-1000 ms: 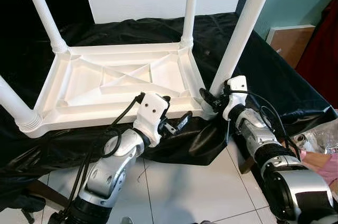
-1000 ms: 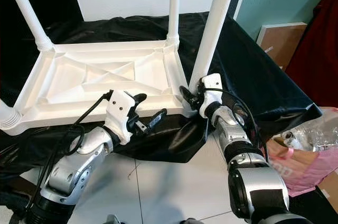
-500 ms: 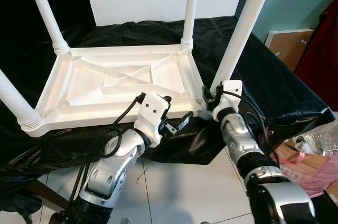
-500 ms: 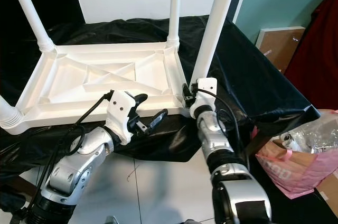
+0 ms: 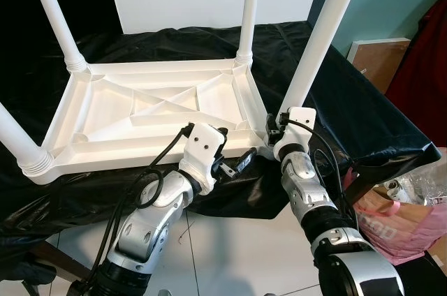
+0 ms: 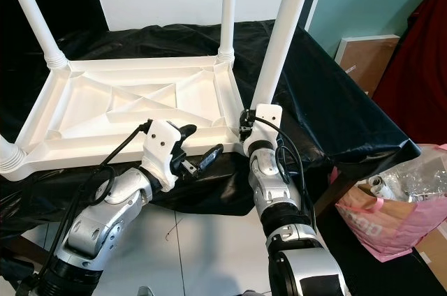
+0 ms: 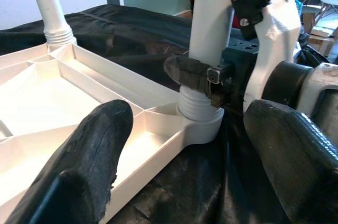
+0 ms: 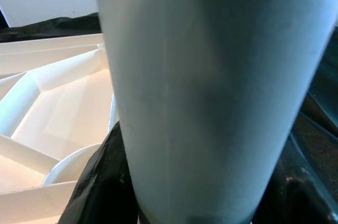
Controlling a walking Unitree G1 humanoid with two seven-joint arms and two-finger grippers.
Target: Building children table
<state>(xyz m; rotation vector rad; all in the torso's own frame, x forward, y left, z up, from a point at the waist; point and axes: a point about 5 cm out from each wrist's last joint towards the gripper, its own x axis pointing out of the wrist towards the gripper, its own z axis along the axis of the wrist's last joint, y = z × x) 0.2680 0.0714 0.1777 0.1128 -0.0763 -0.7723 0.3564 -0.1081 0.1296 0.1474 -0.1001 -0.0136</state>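
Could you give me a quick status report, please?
Right end effector shut on near-right white plastic leg. Left end effector open beside upturned white plastic tabletop.

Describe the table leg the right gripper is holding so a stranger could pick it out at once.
An upturned white plastic table lies on a black cloth, its four white legs pointing up. The leg in question rises from the near corner on the robot's right. Unlike the other legs, it has the right gripper closed around its base, just above the ribbed collar.

No legible text, labels, brand marks, numbers or signs in any view, except partly visible lettering on the pink bag at the side. Table parts, black cloth and arm housings carry no readable print.
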